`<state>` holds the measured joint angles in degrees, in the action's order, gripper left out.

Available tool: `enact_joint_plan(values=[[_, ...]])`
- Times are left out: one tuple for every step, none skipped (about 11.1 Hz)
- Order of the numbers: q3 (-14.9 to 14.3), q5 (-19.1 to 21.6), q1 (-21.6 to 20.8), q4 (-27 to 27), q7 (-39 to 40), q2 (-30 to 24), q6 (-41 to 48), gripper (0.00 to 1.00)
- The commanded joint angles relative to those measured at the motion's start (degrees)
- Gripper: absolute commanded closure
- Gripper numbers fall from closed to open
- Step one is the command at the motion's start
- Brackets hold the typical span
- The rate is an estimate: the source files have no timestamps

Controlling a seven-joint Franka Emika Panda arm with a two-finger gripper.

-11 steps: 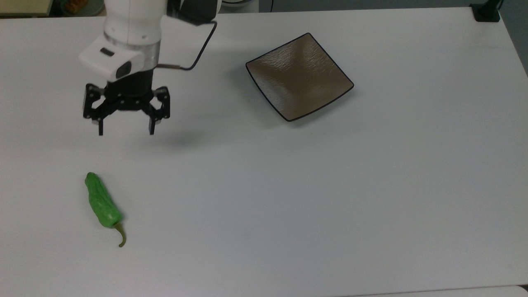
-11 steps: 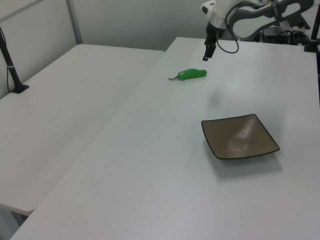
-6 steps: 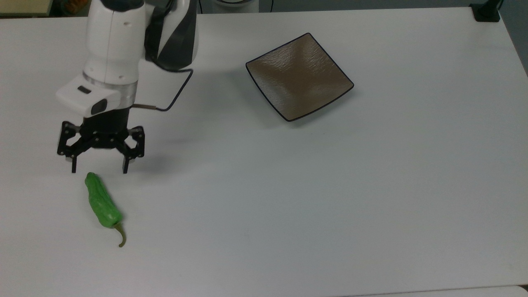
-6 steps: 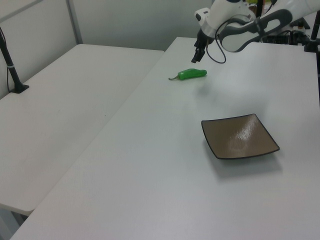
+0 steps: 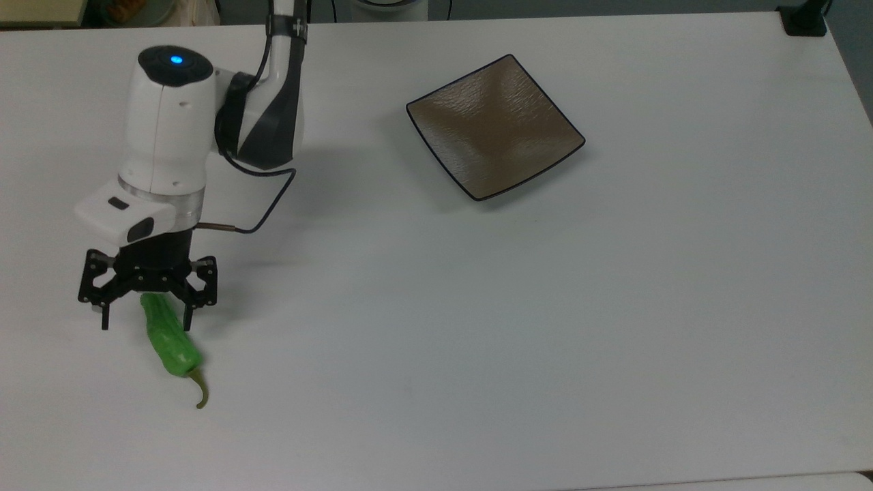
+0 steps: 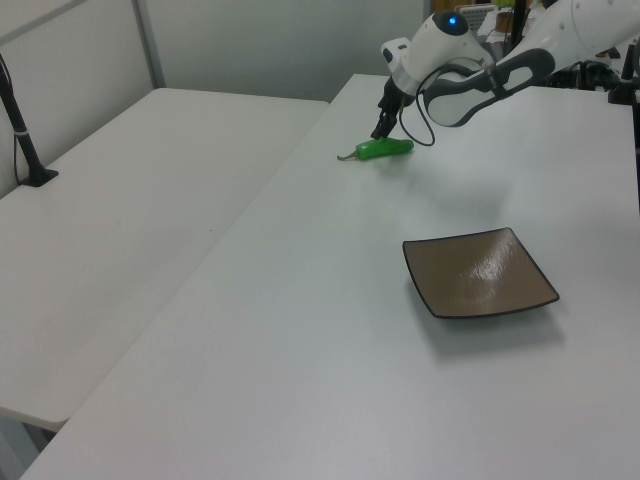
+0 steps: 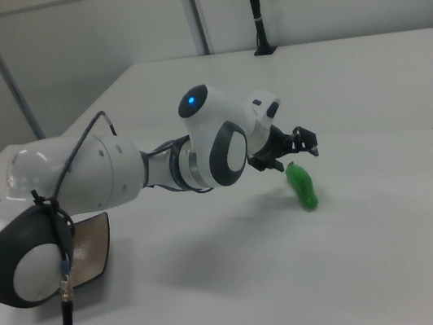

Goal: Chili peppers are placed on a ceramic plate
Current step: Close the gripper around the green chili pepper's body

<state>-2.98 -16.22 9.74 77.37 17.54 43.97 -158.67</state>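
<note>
A bright green wrinkled chili pepper (image 5: 170, 341) lies on the white table near the top view's left edge, its stem pointing at the front edge. My gripper (image 5: 146, 322) is open and low over the pepper's blunt end, one finger on either side, nothing clamped. In the left view, the gripper (image 6: 379, 131) hangs just above the pepper (image 6: 386, 148). The right view has the pepper (image 7: 303, 186) below the fingers (image 7: 305, 142). The square brown-grey ceramic plate (image 5: 494, 126) lies bare, far to the top view's right, and nearer the camera in the left view, plate (image 6: 478, 272).
A black post base (image 5: 805, 19) stands at the table's far right corner in the top view. A second white table (image 6: 120, 230) with a black post (image 6: 25, 150) adjoins on the left view's left. The arm's body (image 7: 71, 181) covers part of the plate in the right view.
The gripper has moved from above the bare table down and toward the front edge in the top view, and now straddles the pepper's blunt end. Pepper and plate have not moved.
</note>
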Motion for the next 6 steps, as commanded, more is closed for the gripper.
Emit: enact_joint_plan(values=[[3.42,-0.04,2.22,-2.23,-3.63,2.00,-0.76,0.00],[3.51,-0.04,2.13,-2.14,-5.31,2.00,-0.68,0.00],[3.51,-0.13,2.22,-1.96,-5.58,2.00,-0.68,0.00],[3.51,-0.21,2.13,-1.96,-5.41,2.78,-0.68,0.00],[3.51,-0.30,2.22,-2.05,-5.06,3.48,-0.68,0.00],[3.51,-0.74,2.22,-2.22,-5.06,4.71,-0.68,0.00]])
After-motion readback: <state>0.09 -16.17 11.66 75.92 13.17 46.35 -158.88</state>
